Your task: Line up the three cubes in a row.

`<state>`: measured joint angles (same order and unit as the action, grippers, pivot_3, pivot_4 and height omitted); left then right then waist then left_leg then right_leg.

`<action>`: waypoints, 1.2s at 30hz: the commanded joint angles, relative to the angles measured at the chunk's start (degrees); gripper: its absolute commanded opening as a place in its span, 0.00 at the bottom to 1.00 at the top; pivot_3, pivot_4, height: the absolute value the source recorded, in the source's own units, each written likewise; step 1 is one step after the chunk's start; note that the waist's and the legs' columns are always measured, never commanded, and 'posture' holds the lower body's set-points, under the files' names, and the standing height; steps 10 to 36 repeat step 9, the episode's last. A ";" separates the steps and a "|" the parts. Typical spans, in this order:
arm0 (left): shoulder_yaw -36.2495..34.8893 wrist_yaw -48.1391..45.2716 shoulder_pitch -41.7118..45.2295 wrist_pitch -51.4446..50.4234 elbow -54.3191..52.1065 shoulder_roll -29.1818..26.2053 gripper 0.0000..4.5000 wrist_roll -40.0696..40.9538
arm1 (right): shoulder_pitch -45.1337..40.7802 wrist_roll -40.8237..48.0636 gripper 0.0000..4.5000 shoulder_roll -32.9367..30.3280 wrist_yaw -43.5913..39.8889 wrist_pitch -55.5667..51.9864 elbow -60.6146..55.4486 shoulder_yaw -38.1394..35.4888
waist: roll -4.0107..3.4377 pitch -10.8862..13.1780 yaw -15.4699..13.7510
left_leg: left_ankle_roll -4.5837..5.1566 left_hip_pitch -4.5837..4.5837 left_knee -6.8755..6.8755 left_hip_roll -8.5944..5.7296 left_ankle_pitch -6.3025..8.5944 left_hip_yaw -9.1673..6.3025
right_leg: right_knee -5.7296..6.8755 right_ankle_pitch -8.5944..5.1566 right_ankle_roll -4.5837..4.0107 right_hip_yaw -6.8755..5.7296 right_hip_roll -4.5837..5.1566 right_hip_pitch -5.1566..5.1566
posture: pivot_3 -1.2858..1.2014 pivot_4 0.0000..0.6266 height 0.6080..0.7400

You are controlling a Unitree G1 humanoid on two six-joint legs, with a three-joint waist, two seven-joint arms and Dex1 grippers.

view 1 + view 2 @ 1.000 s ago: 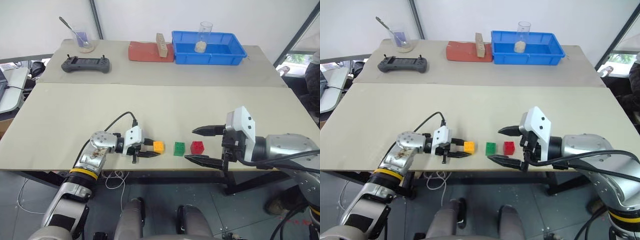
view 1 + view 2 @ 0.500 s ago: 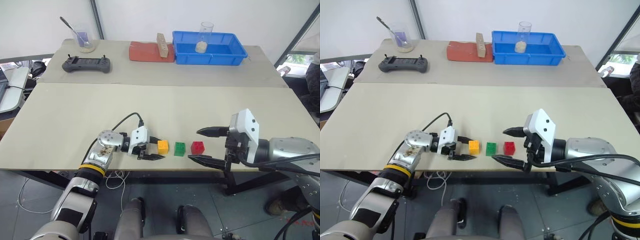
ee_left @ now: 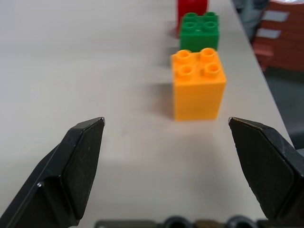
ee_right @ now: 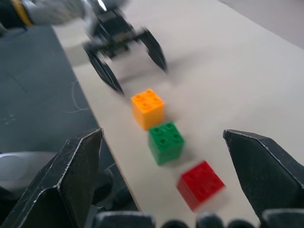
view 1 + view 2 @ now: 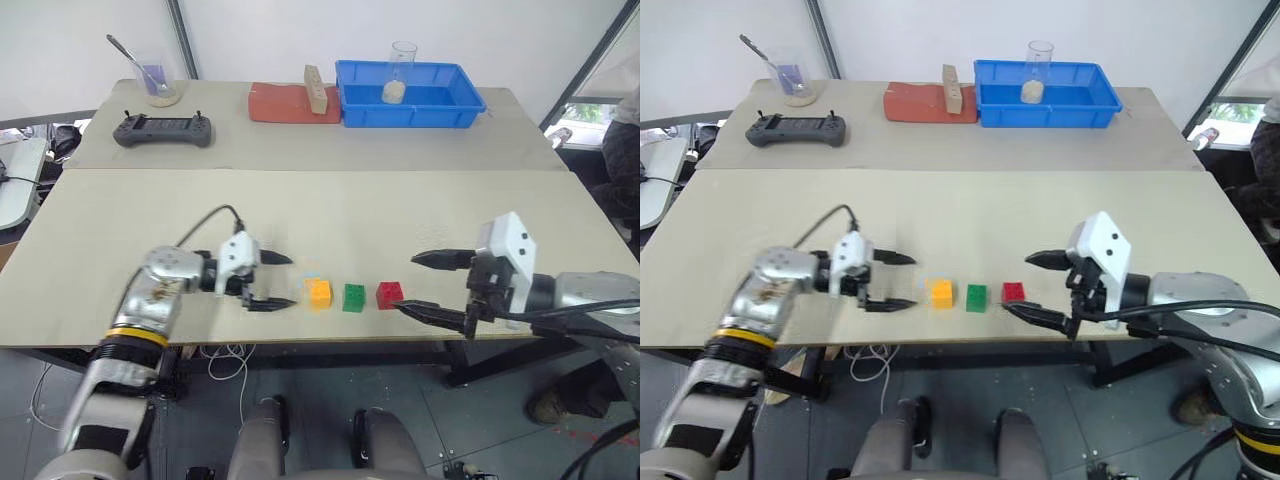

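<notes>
Both arms reach inward, low over the near edge of the table (image 5: 330, 215). The left gripper (image 5: 272, 281) gapes empty, just left of the orange cube (image 5: 319, 293). The right gripper (image 5: 428, 284), jaws wide, holds nothing, just right of the red cube (image 5: 389, 294). The green cube (image 5: 354, 297) sits between them in a row.

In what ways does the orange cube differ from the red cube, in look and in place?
The orange cube is orange-yellow and ends the row nearest the left gripper. The red cube is red and ends it nearest the right gripper, whose lower finger reaches up beside it. Both stand upright, studs up, free of any grip, flanking the green cube.
</notes>
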<state>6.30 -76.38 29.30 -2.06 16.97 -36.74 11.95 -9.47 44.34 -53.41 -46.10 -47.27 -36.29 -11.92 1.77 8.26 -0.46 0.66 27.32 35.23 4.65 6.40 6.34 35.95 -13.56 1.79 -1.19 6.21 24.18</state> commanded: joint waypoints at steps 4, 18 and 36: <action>-7.54 4.38 -0.04 -8.99 -9.27 -7.59 0.99 3.18 | 2.25 -3.44 1.00 -1.72 -2.95 5.27 3.76 -4.78 | -0.01 0.00 -0.36 | -0.04 -0.03 0.01 0.01 0.02 0.00 | -0.07 -0.12 0.24 -0.11 0.05 0.11 | 0.52 0.24 1.00; -7.89 4.87 -1.21 -10.24 -10.68 -8.68 0.99 3.34 | 2.20 -4.99 1.00 -1.53 -4.06 6.96 5.61 -4.18 | -0.01 0.01 -0.40 | -0.05 -0.03 -0.01 -0.01 0.03 0.03 | -0.12 -0.15 0.29 -0.16 0.15 0.09 | 0.52 0.24 1.00; -7.89 4.87 -1.21 -10.24 -10.68 -8.68 0.99 3.34 | 2.20 -4.99 1.00 -1.53 -4.06 6.96 5.61 -4.18 | -0.01 0.01 -0.40 | -0.05 -0.03 -0.01 -0.01 0.03 0.03 | -0.12 -0.15 0.29 -0.16 0.15 0.09 | 0.52 0.24 1.00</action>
